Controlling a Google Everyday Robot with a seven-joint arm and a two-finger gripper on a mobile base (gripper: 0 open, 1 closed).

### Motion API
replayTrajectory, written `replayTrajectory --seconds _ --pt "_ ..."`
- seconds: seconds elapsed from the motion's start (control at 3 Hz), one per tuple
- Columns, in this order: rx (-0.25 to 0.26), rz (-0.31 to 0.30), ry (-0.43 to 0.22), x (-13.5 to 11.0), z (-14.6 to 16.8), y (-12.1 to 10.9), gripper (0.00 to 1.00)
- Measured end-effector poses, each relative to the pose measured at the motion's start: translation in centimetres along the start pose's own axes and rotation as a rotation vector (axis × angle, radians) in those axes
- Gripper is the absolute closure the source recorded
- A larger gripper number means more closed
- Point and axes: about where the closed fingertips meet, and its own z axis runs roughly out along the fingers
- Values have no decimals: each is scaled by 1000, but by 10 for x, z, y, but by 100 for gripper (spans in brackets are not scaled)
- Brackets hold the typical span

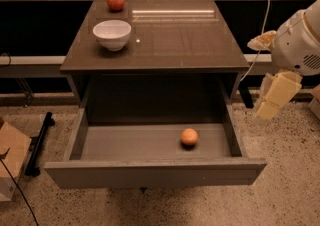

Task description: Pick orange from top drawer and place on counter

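The table [175, 45], a dark brown glossy top on a cabinet, stands to the left of the claw as the camera view shows it, and its right edge is near the claw but apart from it. Below that top the top drawer [150, 172] is pulled fully out, its flat grey-brown front panel lying lower than the claw and to its left; the drawer's right wall is the part nearest the claw, with a gap of speckled floor [290, 180] between them. The robot's arm [300, 40], a rounded white housing, enters from the right edge and sits just above the claw. The claw [274, 97], cream-coloured and pointing down and to the left, hangs in the air beside the cabinet's right side, outside the drawer and touching nothing. It is spread wide open, and it carries nothing that can be seen.

A white bowl [112, 34] stands on the table well to the left of the claw and higher. A red apple [115, 1] sits beyond the bowl, at the table's back edge, farther still from the claw. The orange [189, 137] lies on the drawer floor, right of centre, lower than the claw and to its left, well apart from it.
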Motion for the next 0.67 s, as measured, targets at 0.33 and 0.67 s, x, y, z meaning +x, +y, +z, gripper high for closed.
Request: replayTrajectory --seconds 0.33,0.67 --pt "-12 12 -40 -5 21 2 0" --pt "-40 40 -117 -10 57 1 0"
